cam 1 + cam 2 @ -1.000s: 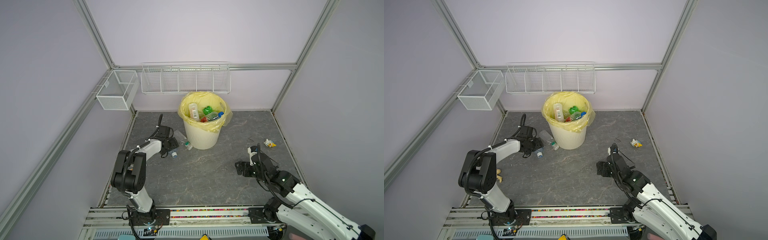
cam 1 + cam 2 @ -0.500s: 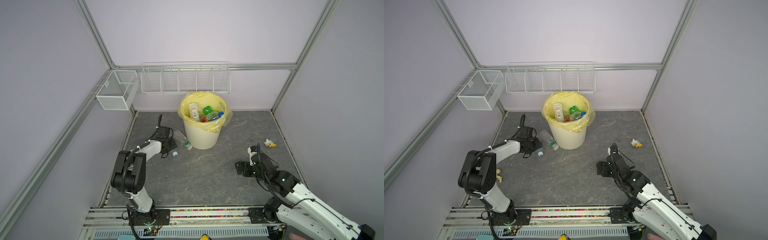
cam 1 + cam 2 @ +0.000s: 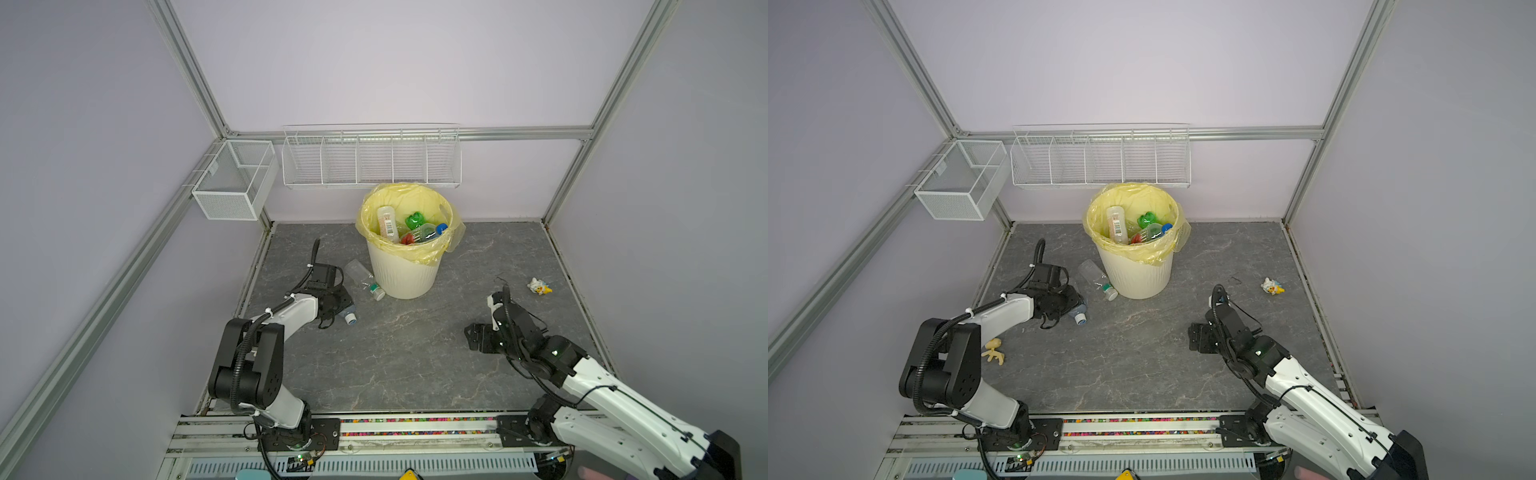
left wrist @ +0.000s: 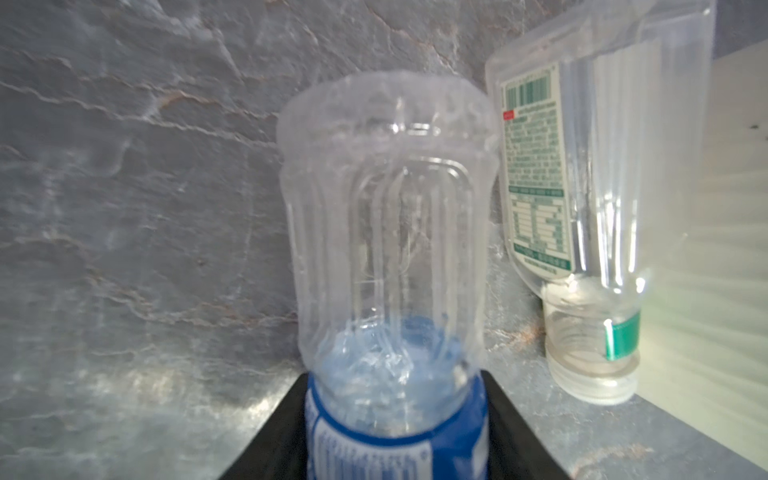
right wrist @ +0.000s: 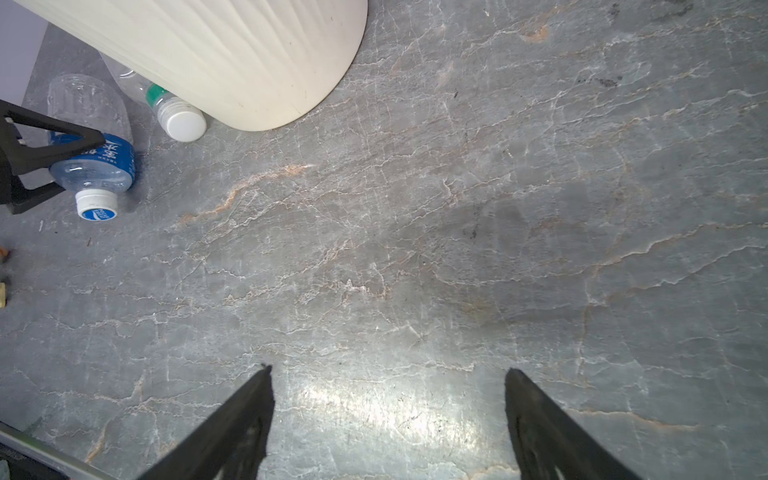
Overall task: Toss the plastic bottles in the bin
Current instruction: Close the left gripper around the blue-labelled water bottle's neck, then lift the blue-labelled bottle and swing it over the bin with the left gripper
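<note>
Clear ribbed blue-labelled bottle (image 4: 386, 216) pinched in left gripper (image 4: 397, 374), right gripper (image 5: 387, 370) spread wide above veined grey floor (image 5: 457, 208), ribbed cream bin (image 3: 403, 278).

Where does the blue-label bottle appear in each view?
Top view: blue-label bottle at the left arm's tip, left of the bin.
Top view: bottle, same place.
Left wrist: bottle close up, between the jaws.
Right wrist: bottle far off, near the bin's base.
Shared landmark: the bin.
</note>
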